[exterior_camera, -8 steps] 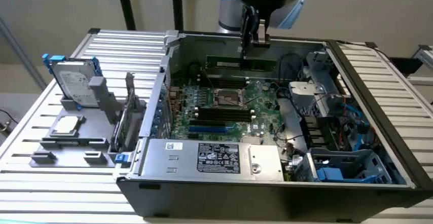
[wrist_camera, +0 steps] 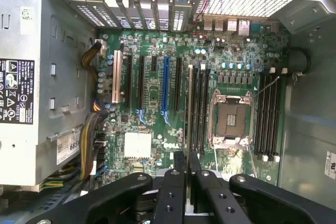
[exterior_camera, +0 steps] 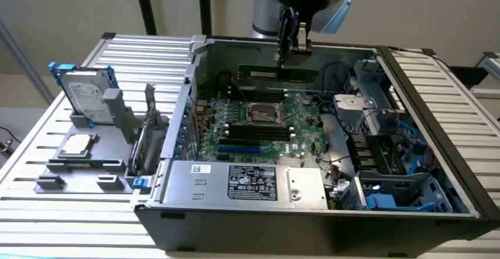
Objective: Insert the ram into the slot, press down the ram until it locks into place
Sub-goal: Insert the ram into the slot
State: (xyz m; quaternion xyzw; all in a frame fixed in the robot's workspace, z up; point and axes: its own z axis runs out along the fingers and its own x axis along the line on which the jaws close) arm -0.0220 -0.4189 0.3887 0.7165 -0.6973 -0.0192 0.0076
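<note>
One ram (exterior_camera: 262, 71) | gripper (exterior_camera: 293, 58) jaws clamp it | apart from slot (exterior_camera: 258, 131) | motherboard (wrist_camera: 169, 151) reads DELL

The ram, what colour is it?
The ram is green; it shows best in the exterior view.

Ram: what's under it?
The motherboard, with the CPU socket and black slots open to view. The fingers hide part of the board in the wrist view.
</note>
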